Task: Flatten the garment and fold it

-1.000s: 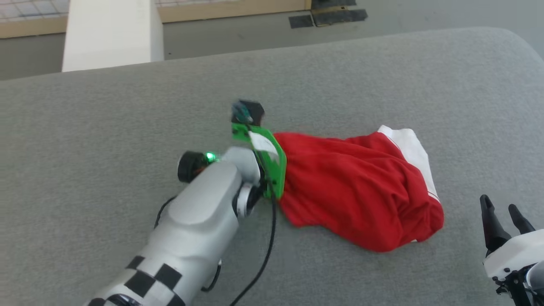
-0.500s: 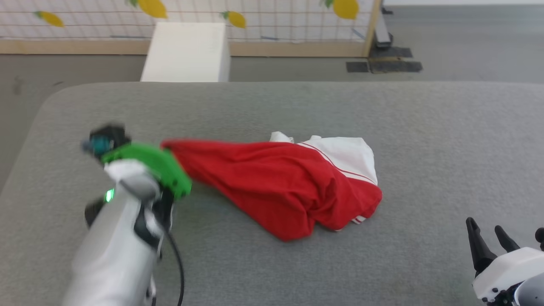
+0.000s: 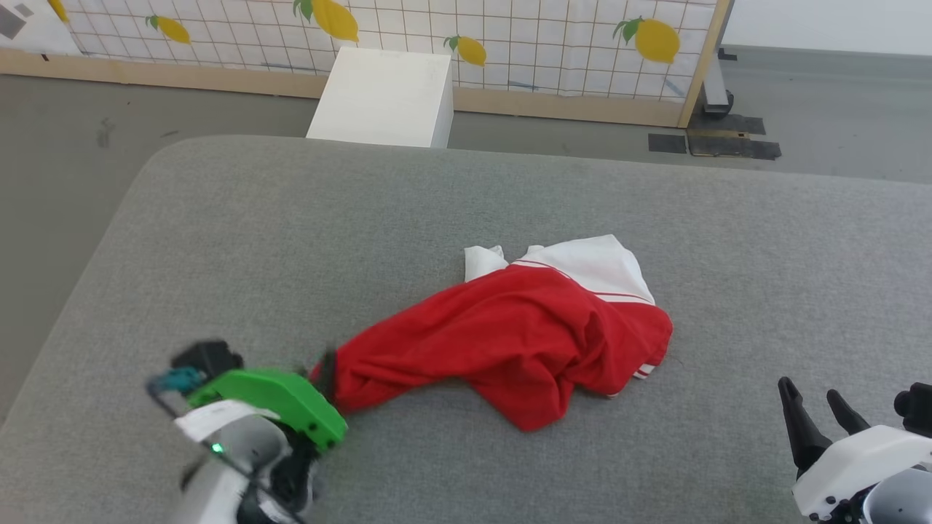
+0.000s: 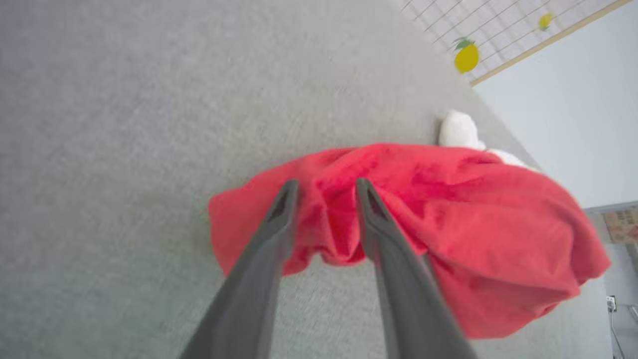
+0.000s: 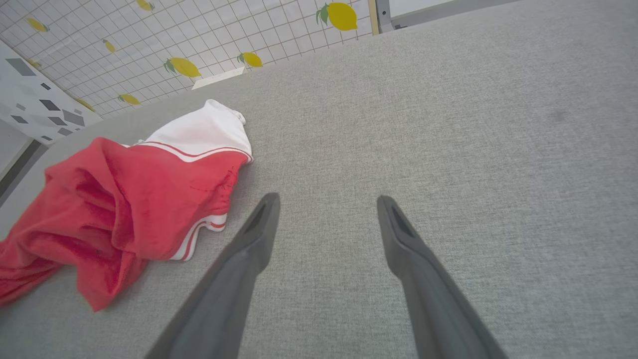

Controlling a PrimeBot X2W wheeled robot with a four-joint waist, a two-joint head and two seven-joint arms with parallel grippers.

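The garment is a red jersey with a white sleeve and striped trim, lying crumpled and stretched out toward the left on the grey table. My left gripper is at its near-left end. In the left wrist view the left gripper has its fingers apart, with a bunch of the red garment lying between the tips. My right gripper stands open at the lower right, apart from the cloth. The right wrist view shows the right gripper with nothing in it and the garment to its left.
The table's rounded left edge is close to my left arm. Beyond the far edge stand a white box and a lemon-patterned panel on the floor. Bare grey surface spreads to the right of the garment.
The head camera has shifted. My left gripper pulled the garment's red end out to the left and toward me, then its fingers parted. The right gripper stays open.
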